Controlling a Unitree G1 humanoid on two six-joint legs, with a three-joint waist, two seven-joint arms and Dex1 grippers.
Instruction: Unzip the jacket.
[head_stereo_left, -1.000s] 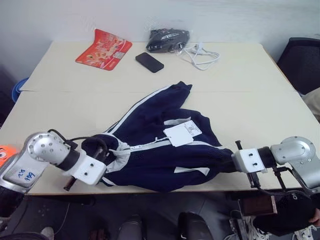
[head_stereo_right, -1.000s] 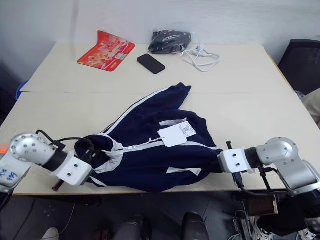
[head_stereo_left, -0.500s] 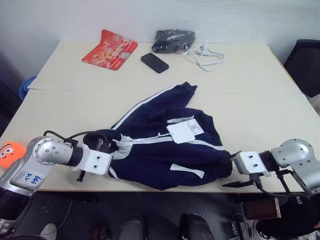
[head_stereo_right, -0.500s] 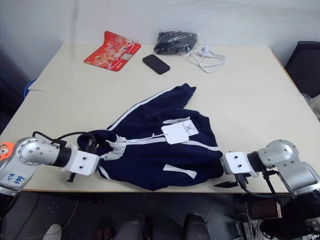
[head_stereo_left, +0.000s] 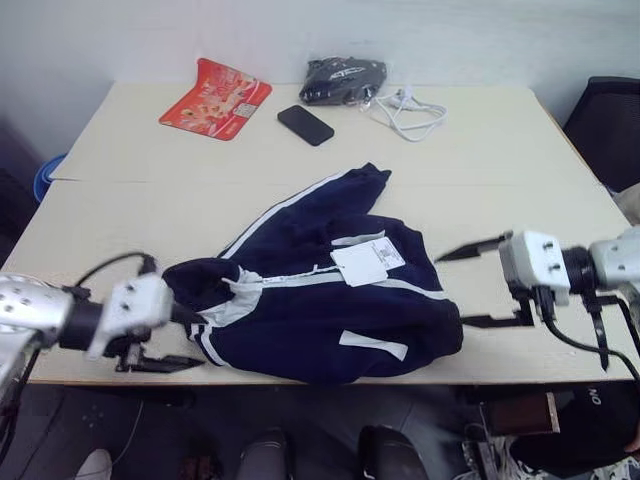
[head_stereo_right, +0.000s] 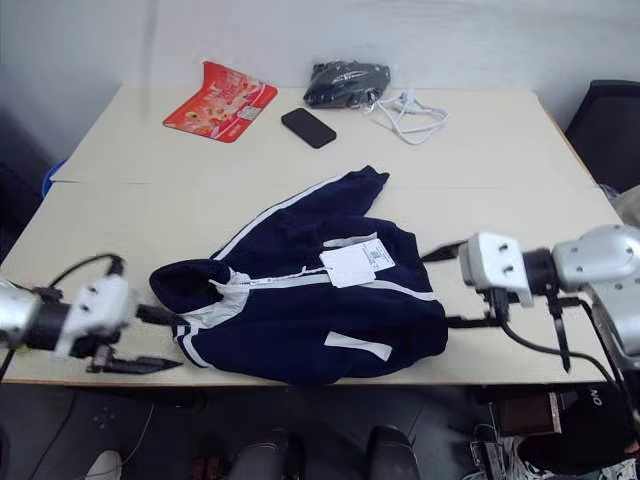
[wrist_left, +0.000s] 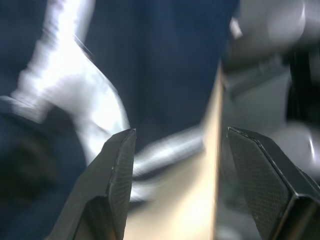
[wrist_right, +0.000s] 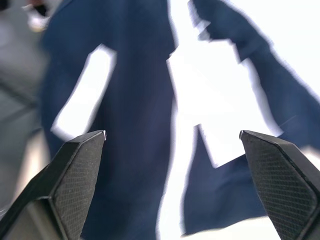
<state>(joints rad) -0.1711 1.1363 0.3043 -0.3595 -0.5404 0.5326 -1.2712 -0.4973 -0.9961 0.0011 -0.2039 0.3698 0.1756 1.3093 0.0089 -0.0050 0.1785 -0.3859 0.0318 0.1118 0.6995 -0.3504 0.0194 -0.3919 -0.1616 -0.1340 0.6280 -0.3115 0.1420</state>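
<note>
In the head views, the jacket (head_stereo_left: 320, 290) is lying crumpled on the near half of the pale bench (head_stereo_left: 480, 170), its collar end toward the robot's left and its hem end toward the right, with one white-striped sleeve trailing away toward the far side. A white paper tag (head_stereo_left: 368, 262) is resting on its front, beside the white zipper line. The left gripper (head_stereo_left: 165, 340) is hovering at the near bench edge just beside the collar, its two black fingers standing apart and holding nothing. The right gripper (head_stereo_left: 485, 283) is hanging off the jacket's hem end, its fingers spread wide, one above the other, with nothing between them. At the far end of the bench are sitting a red packet (head_stereo_left: 214, 98), a black phone (head_stereo_left: 304, 124), a dark bundle in a clear bag (head_stereo_left: 342, 78) and a coiled white cable (head_stereo_left: 408, 112).

In the left wrist view, the fingers (wrist_left: 116, 175) are standing apart over blurred navy cloth (wrist_left: 165, 60) with a white band, the bench edge showing beyond.

In the right wrist view, the fingers (wrist_right: 75, 175) are splayed widely, framing the navy fabric (wrist_right: 135, 110) and its white stripes without touching it.
</note>
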